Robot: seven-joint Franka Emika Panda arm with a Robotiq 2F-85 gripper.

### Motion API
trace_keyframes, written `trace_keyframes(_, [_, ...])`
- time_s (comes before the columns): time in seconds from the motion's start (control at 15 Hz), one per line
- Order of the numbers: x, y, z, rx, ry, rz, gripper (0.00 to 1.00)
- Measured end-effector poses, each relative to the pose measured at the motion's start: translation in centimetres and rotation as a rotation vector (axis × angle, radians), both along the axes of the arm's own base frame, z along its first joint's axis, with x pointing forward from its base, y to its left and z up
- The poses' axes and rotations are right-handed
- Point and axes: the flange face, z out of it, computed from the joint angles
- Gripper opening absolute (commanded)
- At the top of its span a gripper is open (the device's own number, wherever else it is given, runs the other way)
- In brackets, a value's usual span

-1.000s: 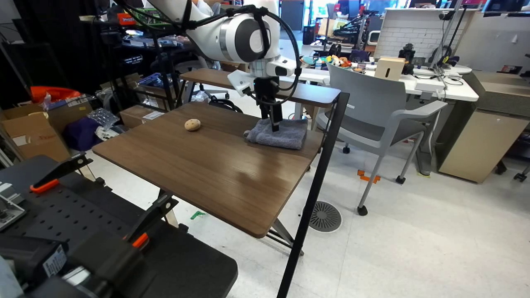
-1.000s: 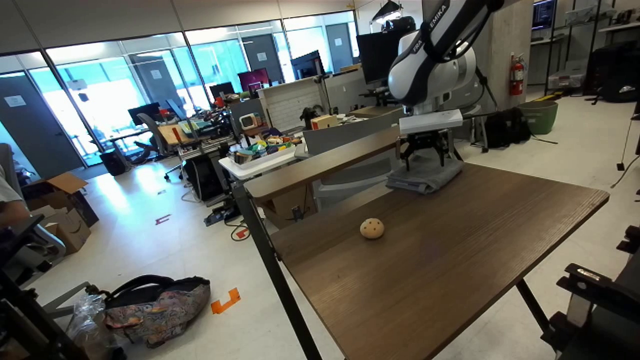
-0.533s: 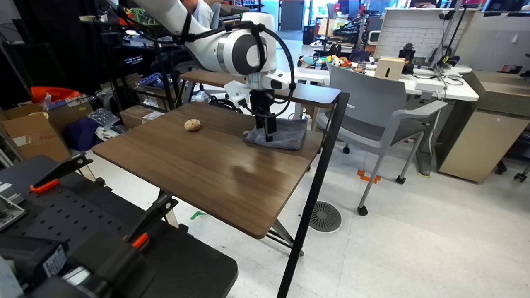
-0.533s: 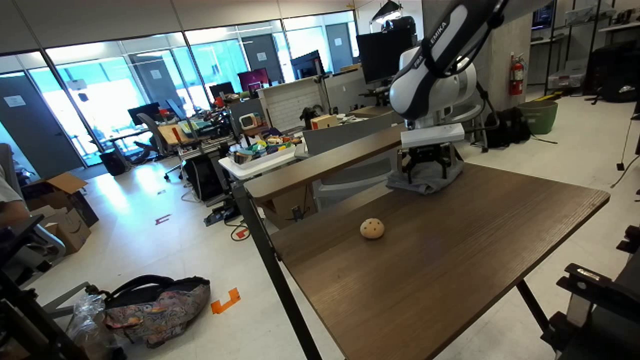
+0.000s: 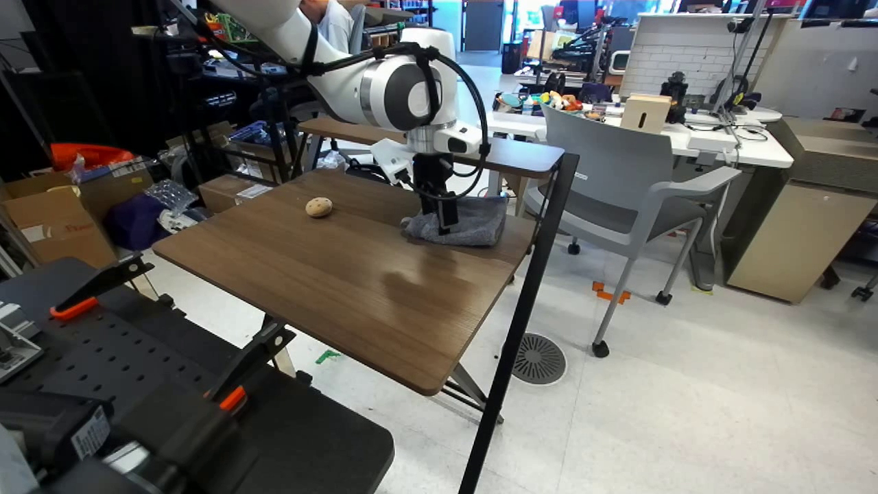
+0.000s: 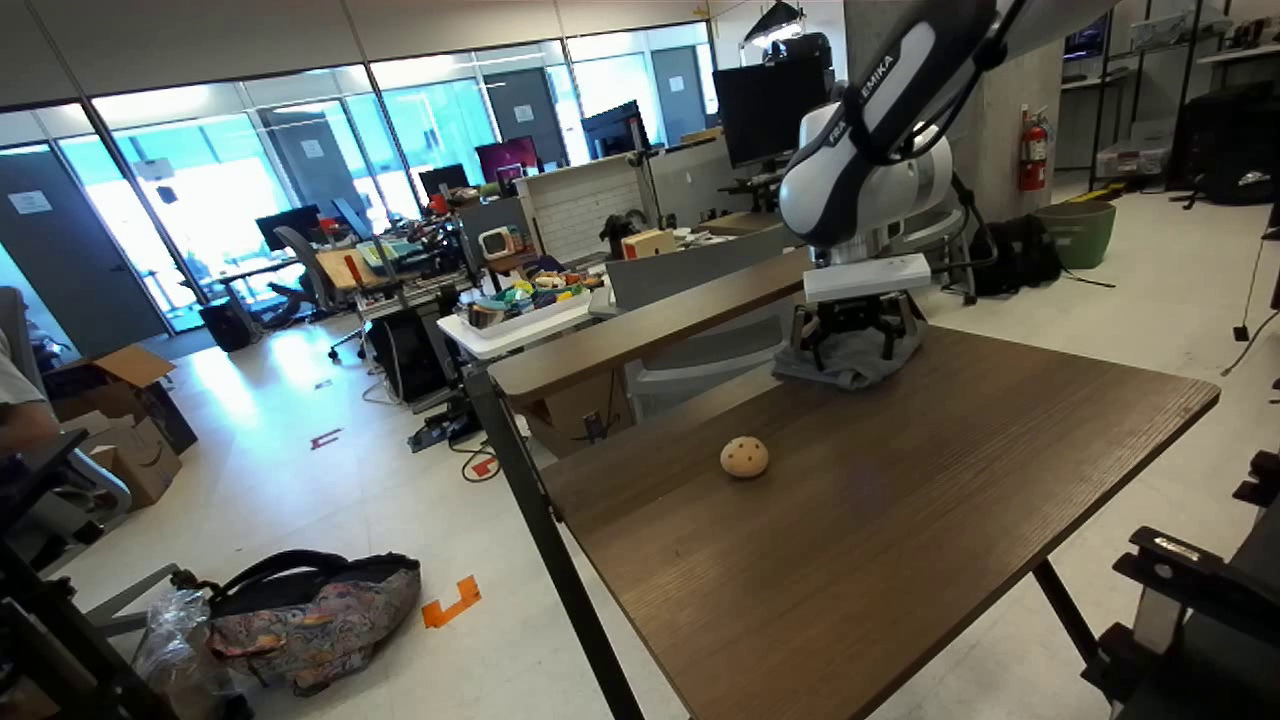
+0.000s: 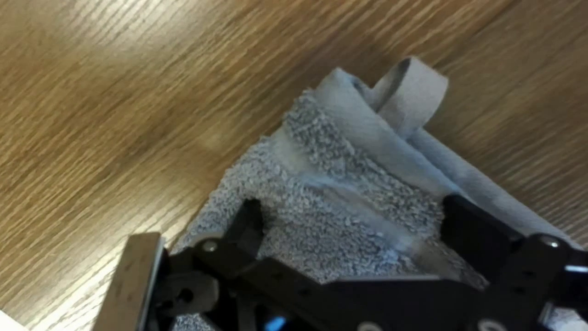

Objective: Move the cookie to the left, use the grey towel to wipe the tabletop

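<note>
The folded grey towel lies near the table's edge; it shows in both exterior views (image 5: pixel 481 223) (image 6: pixel 850 374) and fills the lower middle of the wrist view (image 7: pixel 317 230), with a cloth loop at its corner. My gripper (image 7: pixel 351 200) is open, with its two black fingers spread wide and their tips down on the towel. In the exterior views the gripper (image 5: pixel 444 230) (image 6: pixel 853 358) points straight down over the towel. The round tan cookie with dark spots (image 5: pixel 319 207) (image 6: pixel 744 457) lies on the brown tabletop (image 5: pixel 329 274), well apart from the towel and gripper.
A raised wooden shelf (image 5: pixel 507 152) runs along one side of the table, held by a black post (image 5: pixel 525 309). A grey chair (image 5: pixel 617 185) stands close beside the table. A black cart with clamps (image 5: pixel 302 418) stands by another side.
My gripper has come down onto the towel and shifted slightly, with its fingers staying spread. The towel's edge has shifted slightly under the fingers. The cookie has not moved.
</note>
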Motion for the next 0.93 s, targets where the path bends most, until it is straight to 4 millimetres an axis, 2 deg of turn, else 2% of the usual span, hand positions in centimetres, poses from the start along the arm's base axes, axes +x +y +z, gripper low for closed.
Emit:
trace_keyframes(0.53, [-0.2,0.2,-0.2,0.018,0.012,0.033,1.0])
trace_keyframes(0.87, [-2.1,3.0,-2.4,0.091,0.122,0.173,1.0])
trace_keyframes(0.93, [-2.6,3.5,-2.4,0.104,0.147,0.206,1.0])
